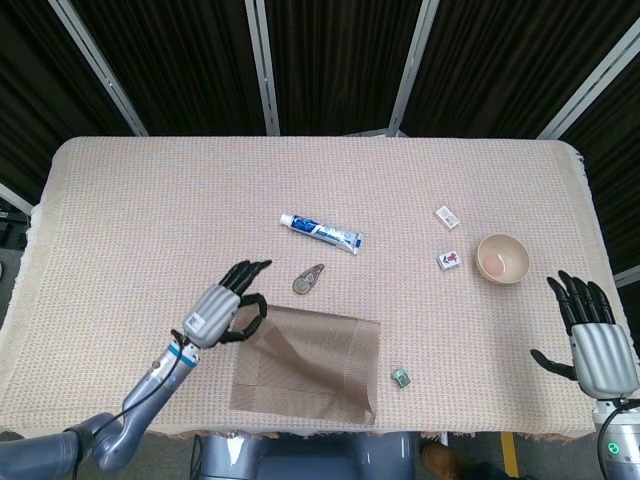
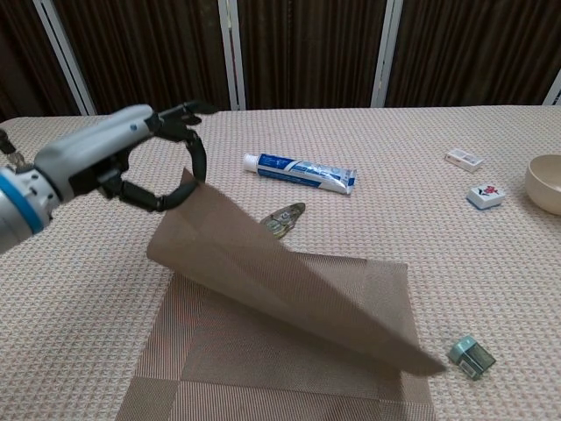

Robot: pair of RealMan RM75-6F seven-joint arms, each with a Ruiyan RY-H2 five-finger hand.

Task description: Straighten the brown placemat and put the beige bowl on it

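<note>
Brown woven placemat (image 2: 289, 342) is lying on the table (image 1: 140, 220), one corner being lifted and pinched by the left hand (image 2: 131, 153). Beige round bowl (image 1: 502, 259) is sitting far right of it, near the right hand (image 1: 595, 335), whose fingers are spreading apart, empty.

beige bowl (image 2: 548, 182) cut by frame edge

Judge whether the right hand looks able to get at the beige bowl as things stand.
Probably yes. The right hand is open and holds nothing, just on the near side of the beige bowl, with only bare tablecloth between them. The mahjong tile lies on the bowl's left side, out of the way.
</note>
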